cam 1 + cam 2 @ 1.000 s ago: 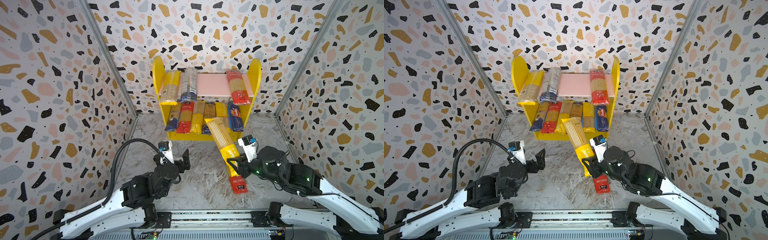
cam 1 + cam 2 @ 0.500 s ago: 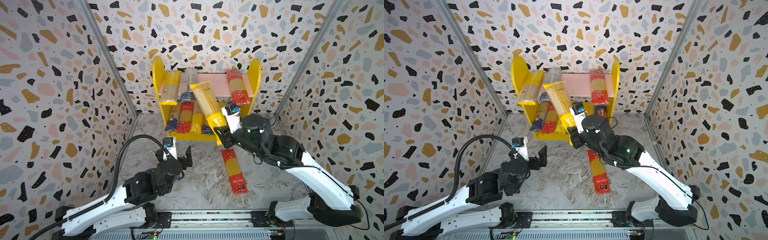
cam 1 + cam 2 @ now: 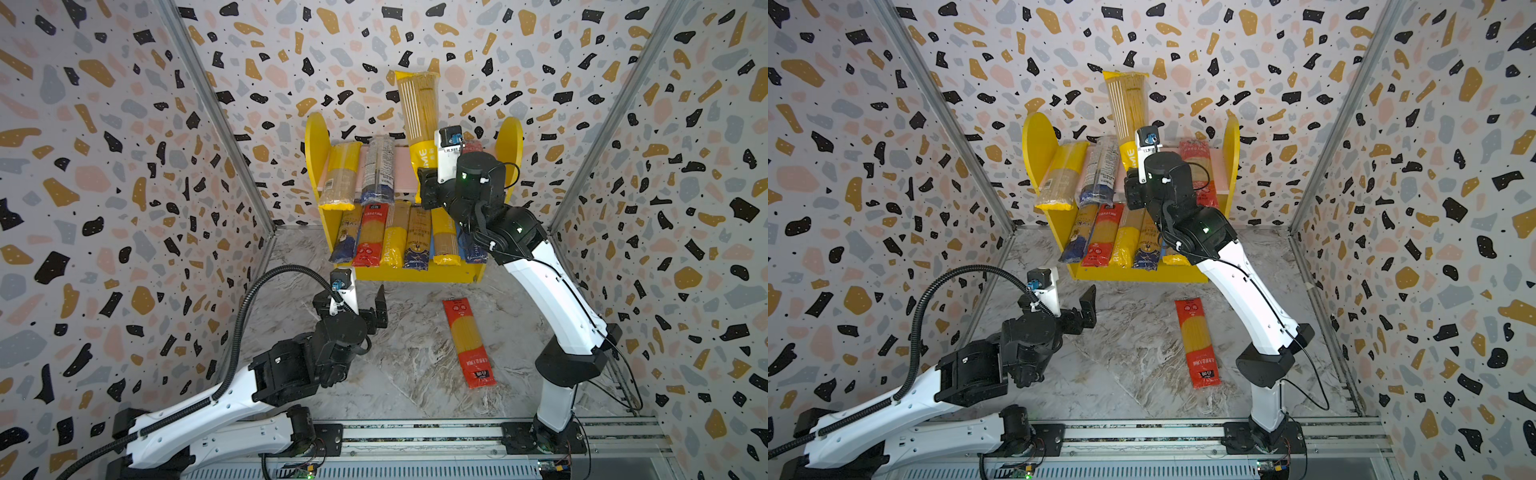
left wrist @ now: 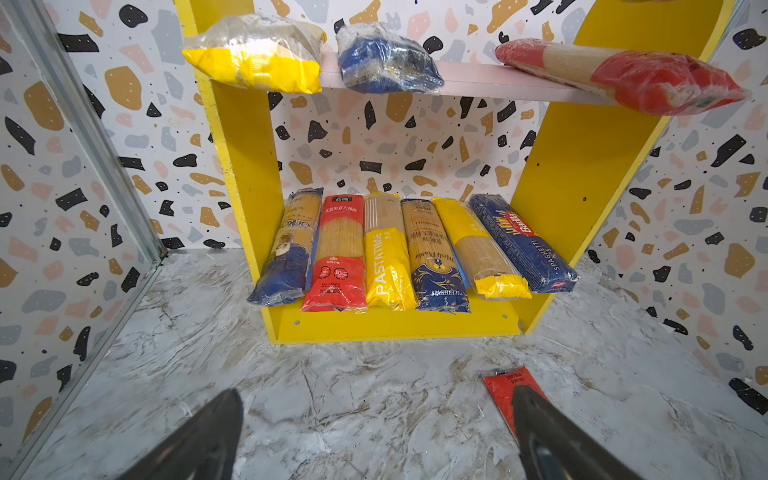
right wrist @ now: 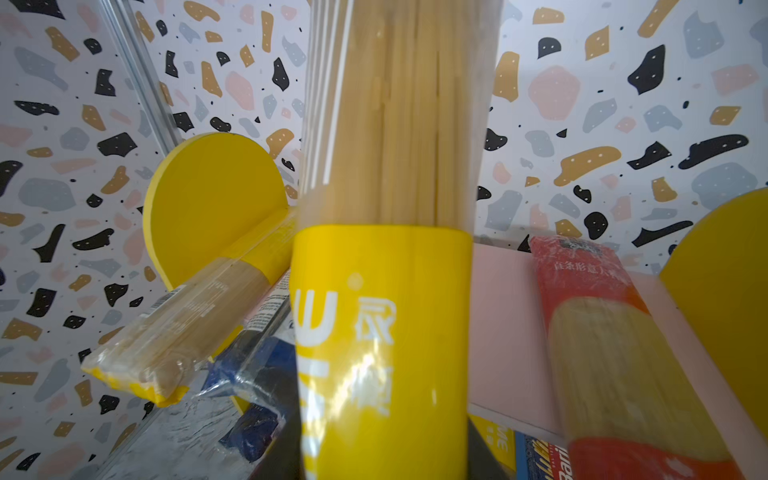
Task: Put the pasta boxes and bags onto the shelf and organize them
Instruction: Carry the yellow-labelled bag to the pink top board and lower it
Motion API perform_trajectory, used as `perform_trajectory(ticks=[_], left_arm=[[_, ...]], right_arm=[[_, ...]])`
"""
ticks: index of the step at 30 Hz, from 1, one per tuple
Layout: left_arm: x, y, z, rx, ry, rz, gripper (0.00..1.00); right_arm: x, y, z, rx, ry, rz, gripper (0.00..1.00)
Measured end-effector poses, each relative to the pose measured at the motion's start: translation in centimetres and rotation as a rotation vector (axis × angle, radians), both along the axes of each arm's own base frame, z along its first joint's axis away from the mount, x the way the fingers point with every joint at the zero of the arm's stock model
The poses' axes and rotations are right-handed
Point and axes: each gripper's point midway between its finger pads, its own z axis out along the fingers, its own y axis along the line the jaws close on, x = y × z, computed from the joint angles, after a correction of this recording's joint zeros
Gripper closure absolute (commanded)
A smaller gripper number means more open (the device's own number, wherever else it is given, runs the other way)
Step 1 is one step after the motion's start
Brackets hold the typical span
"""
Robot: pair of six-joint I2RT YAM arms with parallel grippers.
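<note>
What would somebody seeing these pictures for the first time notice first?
A long yellow spaghetti pack sticks up over the pink upper board of the shelf, its yellow end gripped in the right jaws. One red pack lies alone on the marble floor in front of the shelf, with the left jaws wide open and empty over the floor to its left.

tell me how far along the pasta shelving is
Done: six packs on the lower tier, three others on the upper board. In hand: the right hand grips a yellow pack over the upper board's gap. Left: one red pack on the table; the left hand is open, empty.
</note>
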Motion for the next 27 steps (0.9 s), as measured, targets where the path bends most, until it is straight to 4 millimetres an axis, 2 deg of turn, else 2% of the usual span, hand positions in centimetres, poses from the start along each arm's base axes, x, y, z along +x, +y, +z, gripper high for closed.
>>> perform_trajectory(ticks=[6, 14, 20, 25, 27], left_arm=[[-0.5, 1.6, 0.5, -0.034, -0.022, 0.02, 0.01], [-0.8, 2.6, 0.3, -0.04, -0.027, 0.033, 0.01], [-1.1, 3.7, 0.4, -0.061, -0.037, 0.05, 0.01], [-1.4, 4.6, 0.8, -0.08, -0.047, 0.067, 0.01], [-1.4, 4.8, 0.8, -0.082, -0.05, 0.075, 0.01]], right_arm=[[1.4, 0.9, -1.3, 0.009, 0.017, -0.006, 0.79], [3.0, 2.4, -2.6, 0.043, 0.031, 0.008, 0.79], [4.9, 1.8, -3.4, 0.075, 0.049, -0.006, 0.79], [6.7, 2.0, -4.6, 0.108, 0.074, -0.009, 0.71], [7.5, 2.2, -5.7, 0.109, 0.095, -0.005, 0.63]])
